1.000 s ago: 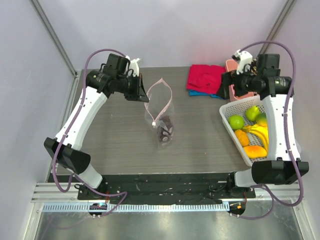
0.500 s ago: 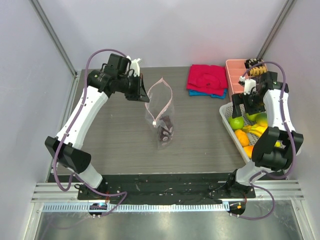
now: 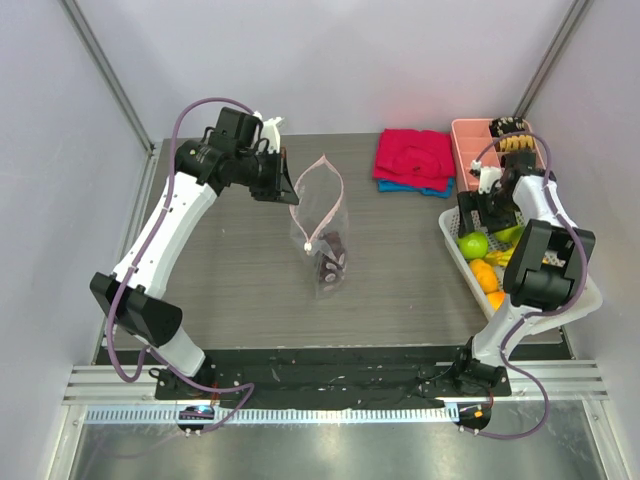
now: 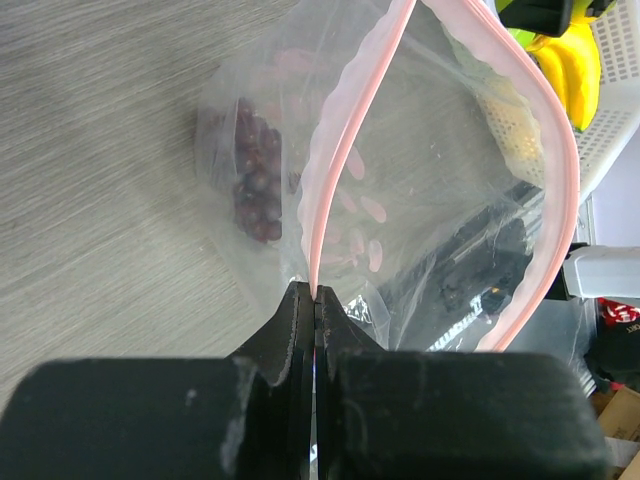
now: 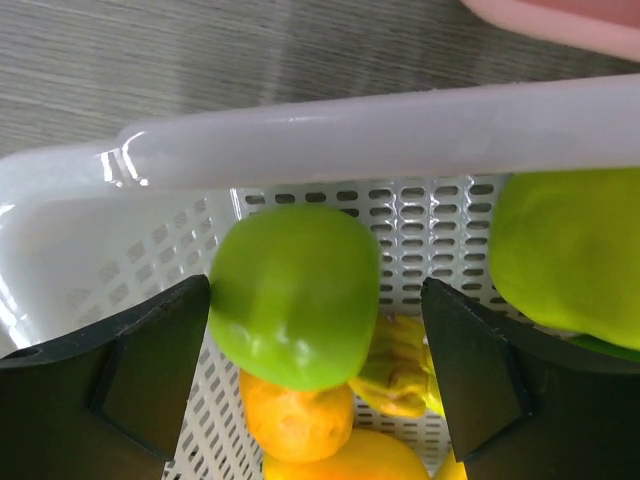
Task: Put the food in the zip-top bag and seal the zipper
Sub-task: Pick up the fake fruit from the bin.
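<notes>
The clear zip-top bag point(image 3: 322, 235) hangs open at mid-table, its pink zipper point(image 3: 320, 185) forming a loop. My left gripper point(image 3: 288, 193) is shut on the zipper strip point(image 4: 335, 150) and holds the mouth up. A dark purple grape bunch point(image 4: 256, 175) lies inside the bag point(image 4: 440, 210); it also shows in the top view point(image 3: 331, 258). My right gripper point(image 5: 315, 330) is open above the white basket point(image 3: 452, 245), its fingers either side of a round green fruit point(image 5: 293, 293). An orange point(image 5: 297, 420), a yellow banana point(image 5: 400, 375) and a second green fruit point(image 5: 570, 255) lie beside it.
A red cloth on a blue one point(image 3: 412, 158) lies at the back. A pink compartment tray point(image 3: 478, 140) stands behind the basket. The basket rim point(image 5: 380, 125) crosses the right wrist view just beyond the fingers.
My right arm has swung down from above the pink tray to the basket, gripper now over the green fruit. The left arm and the bag have not moved.
</notes>
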Action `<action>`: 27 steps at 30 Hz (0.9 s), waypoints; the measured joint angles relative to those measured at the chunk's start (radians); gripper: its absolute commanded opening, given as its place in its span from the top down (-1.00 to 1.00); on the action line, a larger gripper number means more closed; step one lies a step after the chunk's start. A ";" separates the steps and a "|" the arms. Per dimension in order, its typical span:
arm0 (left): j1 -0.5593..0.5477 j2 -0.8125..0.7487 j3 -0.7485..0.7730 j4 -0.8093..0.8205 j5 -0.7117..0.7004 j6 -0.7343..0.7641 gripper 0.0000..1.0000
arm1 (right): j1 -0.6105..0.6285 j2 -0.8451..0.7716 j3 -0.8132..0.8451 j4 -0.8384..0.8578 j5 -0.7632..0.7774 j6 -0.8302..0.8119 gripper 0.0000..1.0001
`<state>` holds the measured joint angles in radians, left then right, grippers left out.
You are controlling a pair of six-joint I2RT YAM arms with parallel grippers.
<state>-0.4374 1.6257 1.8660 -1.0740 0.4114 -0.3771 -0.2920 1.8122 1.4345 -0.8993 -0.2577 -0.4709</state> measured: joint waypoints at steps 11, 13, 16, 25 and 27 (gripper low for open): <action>0.000 0.000 -0.010 0.000 -0.006 0.006 1.00 | 0.001 0.028 -0.120 0.079 0.048 0.003 -0.47; 0.000 0.000 -0.010 0.000 -0.008 0.011 1.00 | 0.001 0.027 -0.122 0.077 0.051 0.000 -0.26; 0.000 0.000 -0.011 0.000 -0.008 0.014 1.00 | 0.001 0.009 -0.106 0.052 0.051 -0.001 -0.10; 0.000 0.000 -0.012 0.000 -0.008 0.015 1.00 | 0.006 -0.069 0.340 -0.135 -0.124 0.056 0.01; 0.000 0.000 -0.012 0.000 -0.008 0.015 1.00 | 0.027 -0.077 0.486 -0.144 -0.209 0.117 0.03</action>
<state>-0.4374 1.6257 1.8542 -1.0740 0.4030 -0.3622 -0.2646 1.7355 1.9209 -1.0435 -0.4667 -0.3542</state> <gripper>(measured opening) 0.014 0.793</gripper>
